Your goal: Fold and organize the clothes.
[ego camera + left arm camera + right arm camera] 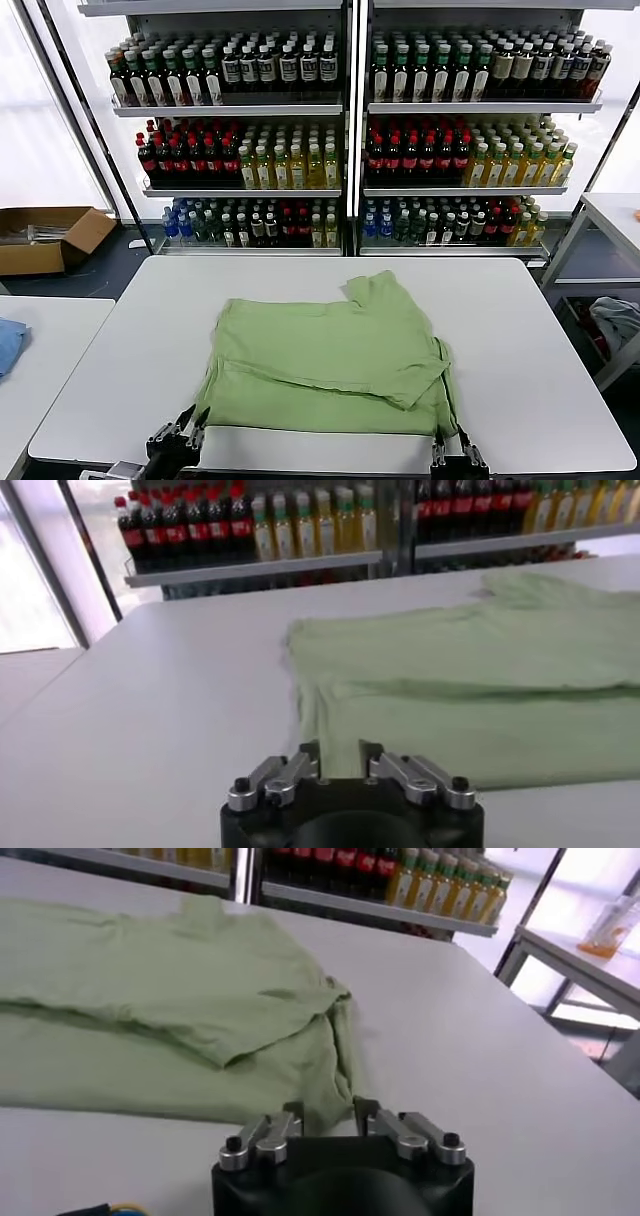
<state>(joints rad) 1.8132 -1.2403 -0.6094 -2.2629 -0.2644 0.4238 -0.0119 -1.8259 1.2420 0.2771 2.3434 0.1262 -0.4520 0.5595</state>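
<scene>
Left end effector (190,425) moving at the near desk edge by the shirt's near-left corner, fingers (310,755) parted a little with nothing between them, hem just ahead in the left wrist view. Green polo shirt (330,350) lying mid-desk, partly folded: an upper layer laid across the lower one, a sleeve or collar part poking out toward the shelves (buttons and print hidden, presumably turned under). White desk (540,330) bare around it. Right end effector (452,455) at the near-right corner, fingers (368,1110) spread somewhat wider, likewise empty, the corner of the cloth touching or just short of the tips. Looks like the moment between folds, both corners let go. For a clean next fold: lower both sets of fingers onto the near hem together, pinching every layer at each corner rather than only the top one, since the doubled fabric at the right corner is bunched and may slip. Lift just enough to clear the desk, carry both corners away from the body at an even pace, keeping the hem taut between them, and lay it square on the far edge. Best to smooth the loose flap beforehand, or the crease will likely run askew.
</scene>
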